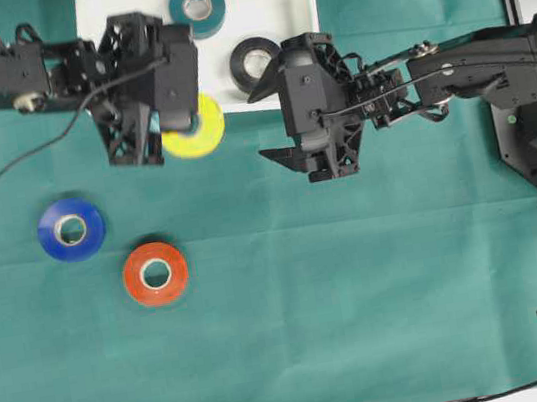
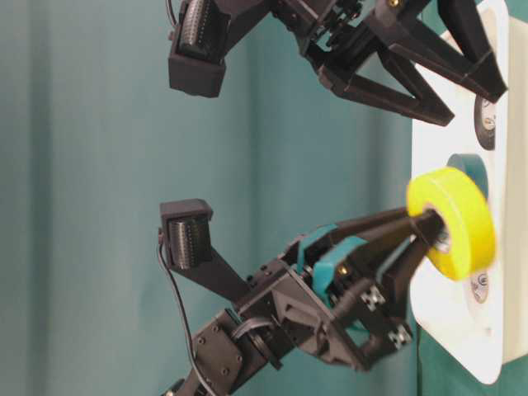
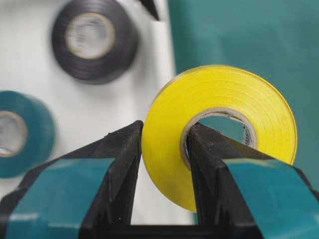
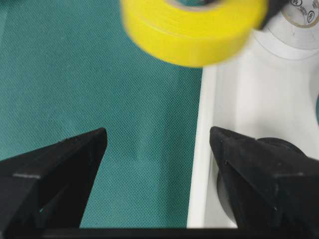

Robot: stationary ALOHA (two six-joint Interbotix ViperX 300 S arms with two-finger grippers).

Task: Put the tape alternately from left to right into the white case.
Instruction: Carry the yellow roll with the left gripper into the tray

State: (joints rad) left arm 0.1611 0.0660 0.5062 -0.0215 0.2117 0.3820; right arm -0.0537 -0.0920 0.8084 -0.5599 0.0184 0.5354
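My left gripper (image 3: 164, 132) is shut on the yellow tape (image 3: 219, 124), one finger through its core and one on the outer side. It holds the roll in the air (image 2: 452, 221) over the near edge of the white case (image 1: 291, 16). In the overhead view the yellow tape (image 1: 199, 130) lies half over the case and half over the cloth. Inside the case sit a teal tape (image 1: 197, 7) and a black tape (image 1: 253, 64). A blue tape (image 1: 71, 229) and a red tape (image 1: 155, 273) lie on the green cloth. My right gripper (image 1: 265, 124) is open and empty just right of the yellow roll.
In the right wrist view the case rim (image 4: 202, 149) runs between my open right fingers, with the black tape (image 4: 279, 144) behind one of them. A white roll (image 4: 294, 30) rests in the case beyond. A cable (image 1: 29, 156) trails over the cloth at left.
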